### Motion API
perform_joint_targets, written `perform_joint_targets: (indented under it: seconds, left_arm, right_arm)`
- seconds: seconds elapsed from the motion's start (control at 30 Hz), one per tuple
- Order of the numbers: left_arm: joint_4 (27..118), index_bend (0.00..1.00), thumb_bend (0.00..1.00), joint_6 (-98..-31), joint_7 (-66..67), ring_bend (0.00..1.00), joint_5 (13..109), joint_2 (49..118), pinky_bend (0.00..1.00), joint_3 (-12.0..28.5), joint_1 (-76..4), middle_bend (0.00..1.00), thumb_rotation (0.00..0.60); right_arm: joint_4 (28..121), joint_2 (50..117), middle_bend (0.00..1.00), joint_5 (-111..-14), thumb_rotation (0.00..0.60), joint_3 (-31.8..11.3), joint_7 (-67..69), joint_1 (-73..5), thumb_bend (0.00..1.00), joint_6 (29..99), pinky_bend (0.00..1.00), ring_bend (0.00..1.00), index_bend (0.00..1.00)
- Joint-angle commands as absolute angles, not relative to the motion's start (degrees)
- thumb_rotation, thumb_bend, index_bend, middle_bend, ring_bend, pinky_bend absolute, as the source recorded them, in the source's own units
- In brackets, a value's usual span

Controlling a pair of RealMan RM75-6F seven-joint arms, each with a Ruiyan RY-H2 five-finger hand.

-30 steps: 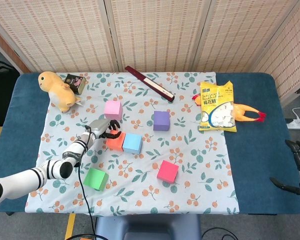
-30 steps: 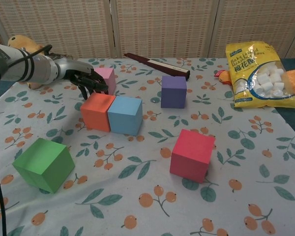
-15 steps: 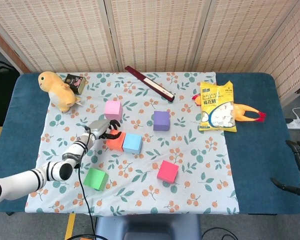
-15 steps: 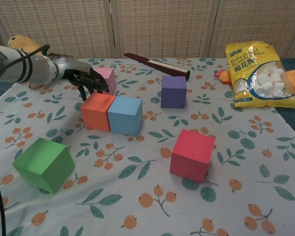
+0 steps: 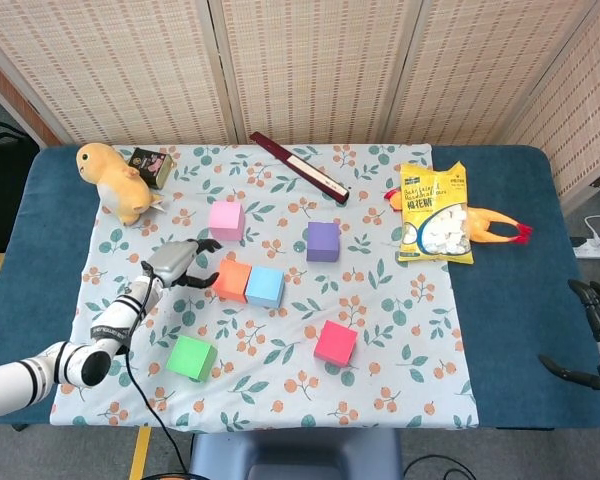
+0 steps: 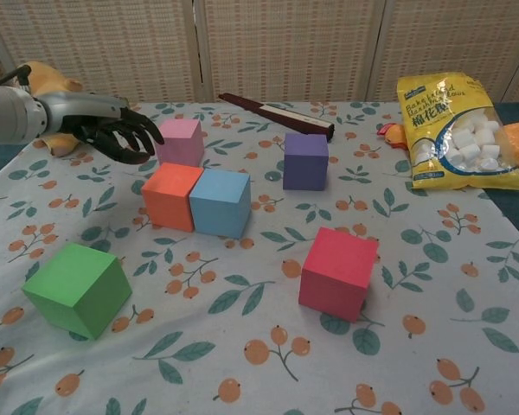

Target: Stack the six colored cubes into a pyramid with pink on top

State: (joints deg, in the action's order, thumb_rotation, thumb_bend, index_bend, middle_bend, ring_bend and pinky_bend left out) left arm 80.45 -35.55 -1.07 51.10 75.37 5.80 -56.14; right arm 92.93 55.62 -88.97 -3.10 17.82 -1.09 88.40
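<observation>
At the upper left of the chest view, the left hand (image 6: pixel 121 131) is seen with fingers spread and nothing held, just beside the light pink cube (image 6: pixel 180 142) and clear of the orange cube (image 6: pixel 170 196). Orange and blue cube (image 6: pixel 219 202) are set side by side and touching, apparently as the start of the pyramid's bottom row. The green cube (image 6: pixel 76 288) is found at lower left, the purple cube (image 6: pixel 305 161) right of centre, and the magenta cube (image 6: pixel 338 272) lower right, all well apart and unstacked. Only in the head view is the right hand (image 5: pixel 598 318) shown, at the far right edge off the cloth; it is spread wide open.
</observation>
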Motion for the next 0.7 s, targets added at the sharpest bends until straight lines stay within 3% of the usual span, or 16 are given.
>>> perform_joint_targets:
  seconds: [0.03, 0.23, 0.43, 0.7]
  left_arm:
    - [83.3, 0.13, 0.41, -38.7, -2.2, 0.09, 59.1, 74.2, 0.21, 4.5, -52.9, 0.12, 0.593]
    - [82.1, 0.06, 0.42, -40.8, 3.1, 0.00, 64.7, 77.3, 0.14, 3.1, -52.9, 0.01, 0.600]
    - [80.8, 0.00, 0.39, -41.7, 7.6, 0.00, 64.7, 80.5, 0.10, 3.3, -53.5, 0.00, 0.600]
    - [77.8, 0.00, 0.36, -46.1, 14.8, 0.00, 64.7, 84.9, 0.05, 3.8, -53.3, 0.00, 0.600]
  right_arm:
    - [93.1, 55.7, 0.09, -89.2, 0.571, -3.1, 17.7, -1.2, 0.00, 88.5, 0.15, 0.03, 0.00]
    - [93.8, 55.4, 0.09, -89.7, 0.570, -3.0, 17.0, -1.1, 0.00, 89.0, 0.15, 0.03, 0.00]
    - [94.2, 55.2, 0.09, -89.6, 0.571, -2.8, 16.7, -0.6, 0.00, 89.6, 0.15, 0.03, 0.00]
    - [94.2, 55.1, 0.09, -89.8, 0.571, -2.8, 16.8, -0.5, 0.00, 89.8, 0.15, 0.03, 0.00]
